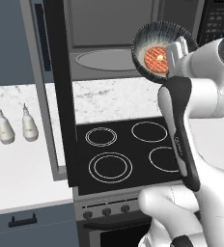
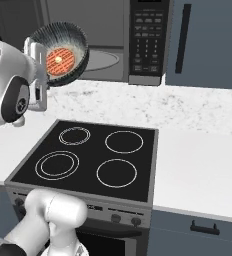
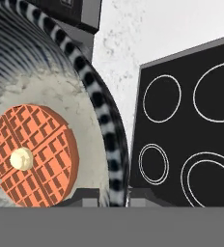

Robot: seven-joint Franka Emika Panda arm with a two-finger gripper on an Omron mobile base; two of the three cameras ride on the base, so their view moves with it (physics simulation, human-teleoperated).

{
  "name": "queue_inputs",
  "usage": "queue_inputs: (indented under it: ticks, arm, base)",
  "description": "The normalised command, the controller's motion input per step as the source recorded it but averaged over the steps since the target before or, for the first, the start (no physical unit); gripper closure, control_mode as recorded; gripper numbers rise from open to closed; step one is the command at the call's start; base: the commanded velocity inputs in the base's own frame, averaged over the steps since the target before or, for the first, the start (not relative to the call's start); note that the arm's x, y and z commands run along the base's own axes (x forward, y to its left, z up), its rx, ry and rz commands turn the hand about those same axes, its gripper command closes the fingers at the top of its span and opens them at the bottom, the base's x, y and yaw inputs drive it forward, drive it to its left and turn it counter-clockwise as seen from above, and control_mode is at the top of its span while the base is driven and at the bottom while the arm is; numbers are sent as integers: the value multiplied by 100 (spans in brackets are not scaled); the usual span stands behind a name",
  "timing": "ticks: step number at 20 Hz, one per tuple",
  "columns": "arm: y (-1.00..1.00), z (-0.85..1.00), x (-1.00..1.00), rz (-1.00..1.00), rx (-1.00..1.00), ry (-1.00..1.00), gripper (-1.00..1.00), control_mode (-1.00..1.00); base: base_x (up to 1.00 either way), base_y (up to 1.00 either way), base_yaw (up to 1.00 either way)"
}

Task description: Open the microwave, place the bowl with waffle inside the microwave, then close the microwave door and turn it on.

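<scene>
My gripper [image 1: 172,52] is shut on the rim of the bowl [image 1: 150,36], holding it high above the stovetop and tipped on edge so its pale inside faces the cameras. The waffle [image 1: 156,58] lies against the inside of the bowl, and its yellow spot shows. The bowl hangs just in front of the microwave [image 1: 114,29], whose grey cavity and glass turntable [image 1: 104,59] are exposed. The microwave door [image 1: 61,96] is swung open to the left and seen edge-on. From the right, the bowl [image 2: 63,32] and waffle [image 2: 59,60] hang left of the keypad [image 2: 148,40]. In the hand view the waffle [image 3: 34,154] and striped bowl rim [image 3: 104,130] are close up.
The black stovetop [image 1: 123,149] lies below the arm, with oven knobs along its front. Two pale bottles [image 1: 5,126] stand on the marble counter [image 1: 17,164] at left. A dark blue cabinet door with a bar handle [image 2: 183,37] is right of the microwave. White counter [image 2: 203,165] extends to the right.
</scene>
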Motion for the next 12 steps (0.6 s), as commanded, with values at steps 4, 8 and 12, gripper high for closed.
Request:
queue_inputs:
  ticks: [4,8,12]
  arm:
    - [0,62,81,4,0,2,100,-100]
    - [0,43,81,6,0,2,100,-100]
    - [0,-14,57,14,0,0,100,-100]
  base:
    - [0,0,0]
    - [0,0,0]
    - [0,0,0]
